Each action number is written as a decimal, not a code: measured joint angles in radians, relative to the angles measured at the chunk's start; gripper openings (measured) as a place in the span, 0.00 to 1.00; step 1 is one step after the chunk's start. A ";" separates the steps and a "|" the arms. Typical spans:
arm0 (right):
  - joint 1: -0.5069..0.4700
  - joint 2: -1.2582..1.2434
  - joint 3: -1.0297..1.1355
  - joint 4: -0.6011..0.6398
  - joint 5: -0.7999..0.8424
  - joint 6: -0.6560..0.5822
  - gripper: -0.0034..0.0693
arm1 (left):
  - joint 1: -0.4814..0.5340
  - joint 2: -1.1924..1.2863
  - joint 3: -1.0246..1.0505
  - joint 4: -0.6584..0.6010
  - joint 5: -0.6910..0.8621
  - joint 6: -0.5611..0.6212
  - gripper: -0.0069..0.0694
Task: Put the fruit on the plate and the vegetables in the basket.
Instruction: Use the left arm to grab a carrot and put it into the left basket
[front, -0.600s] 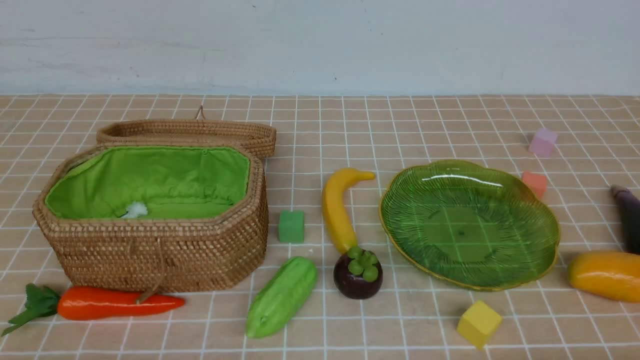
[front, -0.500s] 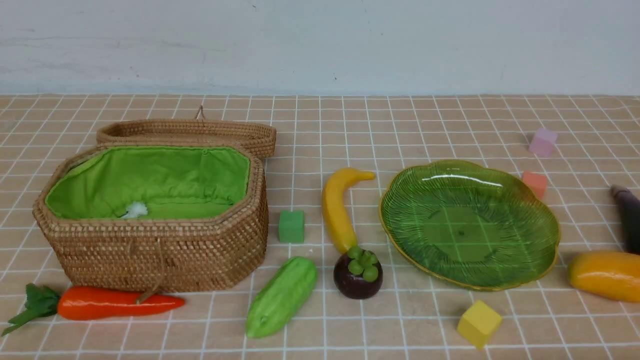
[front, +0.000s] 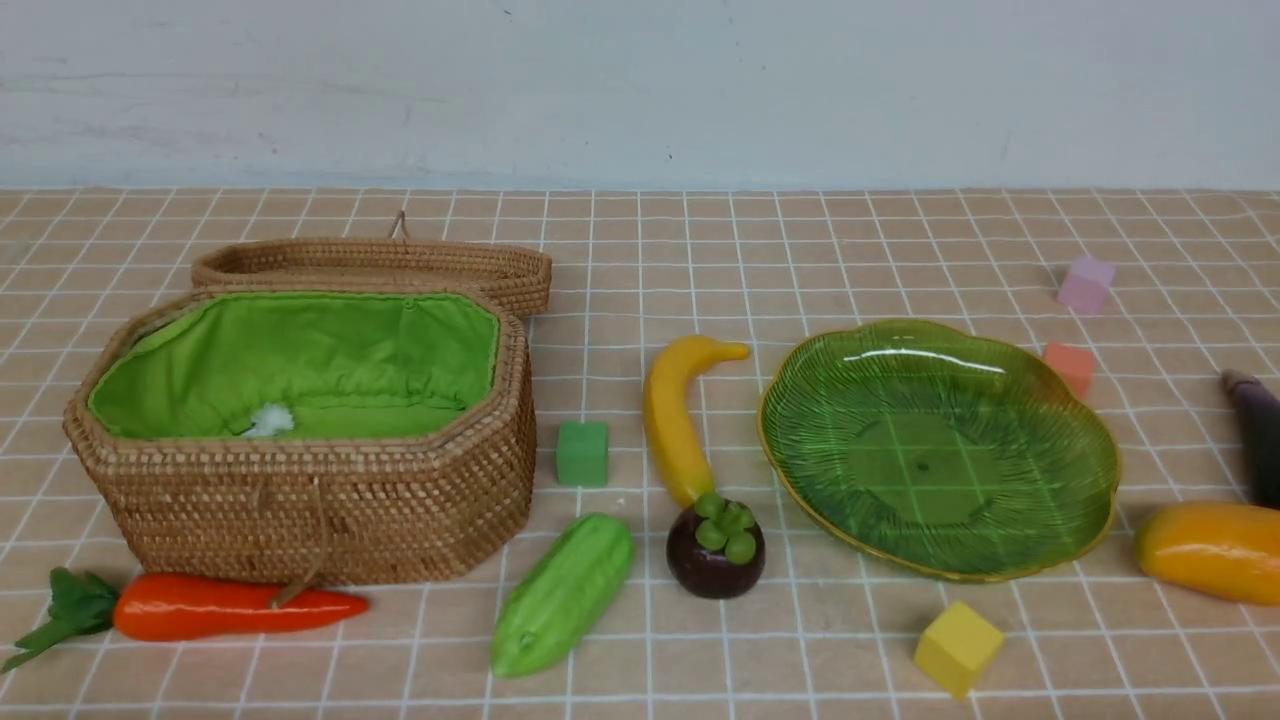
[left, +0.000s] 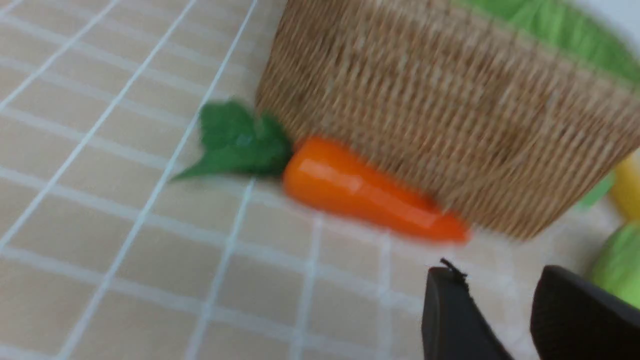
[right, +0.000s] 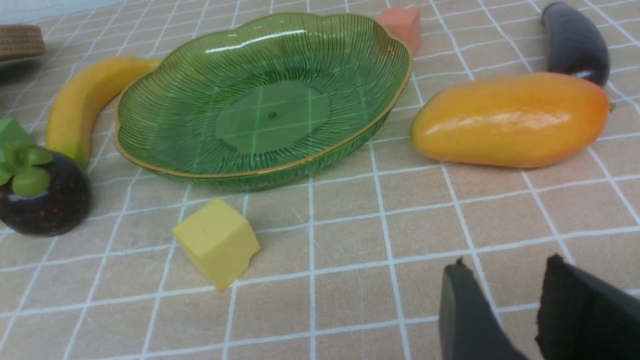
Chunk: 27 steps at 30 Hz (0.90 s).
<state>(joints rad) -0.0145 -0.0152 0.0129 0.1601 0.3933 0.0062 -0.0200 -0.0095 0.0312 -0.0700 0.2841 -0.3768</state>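
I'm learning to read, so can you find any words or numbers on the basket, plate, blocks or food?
None. No words, numbers or signs show on the basket, plate, yellow block, banana or anything else. The left wrist view is blurred, but no label shows there.

Brown wicker basket (front: 300, 510), green-lined, is set left, orange carrot (front: 230, 607) laid before it. Ribbed green glass plate (front: 1000, 545) is set right, yellow banana (front: 668, 415) between.
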 joint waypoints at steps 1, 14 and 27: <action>0.000 0.000 0.000 0.000 0.000 0.000 0.38 | 0.000 0.000 0.000 -0.070 -0.064 -0.045 0.40; 0.000 0.000 0.000 0.000 0.000 0.000 0.38 | -0.032 0.053 -0.198 -0.280 -0.111 -0.108 0.11; 0.000 0.000 0.012 0.071 -0.101 0.050 0.38 | -0.100 0.594 -0.675 -0.168 0.523 0.327 0.07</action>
<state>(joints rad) -0.0145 -0.0152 0.0244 0.2311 0.2919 0.0566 -0.1200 0.5849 -0.6441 -0.2379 0.8068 -0.0498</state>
